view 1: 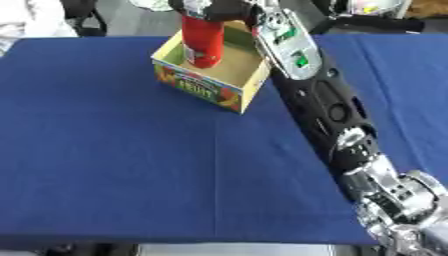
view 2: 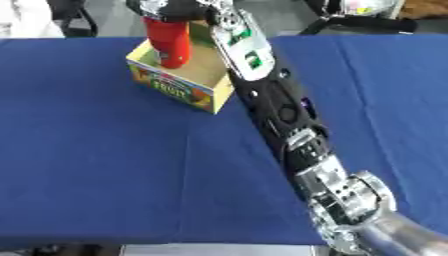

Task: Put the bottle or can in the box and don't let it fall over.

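Right hand (view 1: 214,8) apparently around red bottle (view 1: 202,42) inside box (view 1: 213,80).

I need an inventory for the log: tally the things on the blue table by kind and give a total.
Red bottle or can, upright, held at its top by the right robot hand, lower end inside the box: 1
Open cardboard box with fruit print: 1
Total: 2

Table (view 1: 131,165): left and near areas lying open for passage. Right arm (view 1: 328,110) stretching diagonally from near right, blocking that side. Box (view 1: 210,75) standing far centre, red bottle (view 1: 202,42) occupying its opening.
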Controlling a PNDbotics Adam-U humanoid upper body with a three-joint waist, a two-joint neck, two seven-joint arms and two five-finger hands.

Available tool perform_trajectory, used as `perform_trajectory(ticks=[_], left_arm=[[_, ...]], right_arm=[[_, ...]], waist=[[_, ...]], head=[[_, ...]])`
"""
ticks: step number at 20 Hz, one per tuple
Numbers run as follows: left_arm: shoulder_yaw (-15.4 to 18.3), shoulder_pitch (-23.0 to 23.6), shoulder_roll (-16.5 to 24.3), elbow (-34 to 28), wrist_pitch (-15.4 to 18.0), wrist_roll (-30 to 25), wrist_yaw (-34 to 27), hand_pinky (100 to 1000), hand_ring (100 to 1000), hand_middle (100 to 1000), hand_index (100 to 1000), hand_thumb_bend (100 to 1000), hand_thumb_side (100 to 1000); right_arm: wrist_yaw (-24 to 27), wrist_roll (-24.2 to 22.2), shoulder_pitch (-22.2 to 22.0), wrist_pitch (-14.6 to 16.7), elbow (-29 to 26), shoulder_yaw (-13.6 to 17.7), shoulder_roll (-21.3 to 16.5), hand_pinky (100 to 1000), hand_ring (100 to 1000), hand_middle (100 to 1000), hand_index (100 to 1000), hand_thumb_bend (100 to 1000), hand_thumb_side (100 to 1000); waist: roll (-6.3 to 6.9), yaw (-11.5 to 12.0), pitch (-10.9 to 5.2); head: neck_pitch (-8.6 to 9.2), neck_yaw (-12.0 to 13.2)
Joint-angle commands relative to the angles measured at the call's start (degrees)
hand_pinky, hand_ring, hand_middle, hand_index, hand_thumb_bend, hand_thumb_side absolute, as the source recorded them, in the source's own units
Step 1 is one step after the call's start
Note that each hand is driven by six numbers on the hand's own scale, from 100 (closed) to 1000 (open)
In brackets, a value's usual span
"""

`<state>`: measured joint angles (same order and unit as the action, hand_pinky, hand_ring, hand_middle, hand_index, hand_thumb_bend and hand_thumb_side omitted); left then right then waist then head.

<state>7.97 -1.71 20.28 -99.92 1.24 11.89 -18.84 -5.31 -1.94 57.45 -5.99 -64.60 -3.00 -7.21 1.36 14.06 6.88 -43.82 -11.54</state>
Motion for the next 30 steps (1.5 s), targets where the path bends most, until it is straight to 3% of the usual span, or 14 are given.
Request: perform_trajectory(ticks=[1,6,7,9,10,11,12,16,23,25,26,27,28,30], left_arm=[[0.1,-0.7,0.8,-0.6,0.1,-0.2,-0.2,720,1000,903,840,495,884],[0.2,-0.6,0.7,-0.6,0.1,-0.2,-0.2,720,1000,904,840,495,885],[0.2,-0.6,0.7,-0.6,0.1,-0.2,-0.2,721,1000,904,840,495,885],[0.2,-0.6,0.6,-0.6,0.1,-0.2,-0.2,721,1000,904,840,495,885],[0.2,-0.6,0.7,-0.6,0.1,-0.2,-0.2,721,1000,904,840,495,885],[0.2,-0.6,0.7,-0.6,0.1,-0.2,-0.2,721,1000,904,840,495,885],[0.2,-0.6,0.7,-0.6,0.1,-0.2,-0.2,721,1000,904,840,495,885],[0.2,-0.6,0.6,-0.6,0.1,-0.3,-0.3,721,1000,904,841,496,885],[0.2,-0.5,0.6,-0.5,0.1,-0.3,-0.3,721,1000,904,841,495,886],[0.2,-0.4,0.5,-0.5,0.1,-0.4,-0.3,721,1000,904,841,495,887],[0.2,-0.4,0.5,-0.5,0.0,-0.4,-0.3,722,1000,904,841,495,887],[0.2,-0.4,0.4,-0.5,0.0,-0.4,-0.3,722,1000,905,841,496,888],[0.2,-0.4,0.5,-0.5,0.0,-0.4,-0.3,722,1000,905,841,496,887],[0.3,-0.4,0.5,-0.5,0.1,-0.3,-0.3,722,1000,905,841,495,887]], right_arm=[[-0.7,1.8,1.7,0.1,1.1,0.8,0.2,771,956,1000,378,517,121],[-0.7,3.9,1.6,0.4,3.0,1.6,0.2,770,959,1000,409,533,118],[-0.6,4.2,1.5,0.5,3.3,1.7,0.2,772,966,1000,456,580,108],[-0.8,3.4,1.3,1.2,3.8,1.5,0.0,802,1000,1000,798,880,271],[-1.7,2.8,1.2,1.5,4.1,1.5,-0.2,827,1000,1000,881,968,348],[-2.9,2.3,1.1,1.7,4.4,1.6,-0.3,834,1000,1000,899,989,366],[-4.2,2.1,1.0,1.6,4.6,1.7,-0.5,858,1000,1000,938,1000,442],[-9.4,3.1,0.8,0.7,4.9,2.4,-0.8,878,1000,1000,969,1000,486],[-10.5,4.7,0.6,-0.2,4.5,3.0,-0.9,869,1000,1000,964,1000,449],[-10.3,5.7,0.6,-0.8,4.6,3.2,-0.7,854,1000,1000,851,1000,390],[-9.9,6.6,0.5,-1.1,4.6,3.4,-0.6,828,1000,1000,639,861,255],[-9.1,7.8,0.4,-1.5,4.6,3.6,-0.3,822,1000,1000,564,804,208],[-7.8,8.9,0.3,-1.7,4.5,3.6,-0.1,815,984,939,487,701,110],[-4.8,10.0,0.3,-1.4,4.0,3.3,0.2,818,981,918,415,644,100]], waist=[[0.35,0.0,-0.31],[0.48,0.1,-0.04],[0.48,0.1,-0.03],[0.47,0.0,-0.02],[0.47,0.0,-0.03],[0.48,0.0,-0.03],[0.48,-0.1,-0.05],[0.5,-0.2,-0.11],[0.42,-0.3,-0.22],[0.4,-0.3,-0.21],[0.41,-0.3,-0.19],[0.43,-0.2,-0.15],[0.45,-0.2,-0.12],[0.46,0.0,-0.07]], head=[[-0.3,-0.1],[-0.3,-0.1],[-0.3,-0.1],[-0.3,0.0],[-0.3,0.0],[-0.3,0.0],[-0.3,0.0],[-0.3,0.1],[-0.3,0.0],[-0.3,0.0],[-0.3,0.0],[-0.3,0.0],[-0.3,0.0],[-0.3,0.0]])
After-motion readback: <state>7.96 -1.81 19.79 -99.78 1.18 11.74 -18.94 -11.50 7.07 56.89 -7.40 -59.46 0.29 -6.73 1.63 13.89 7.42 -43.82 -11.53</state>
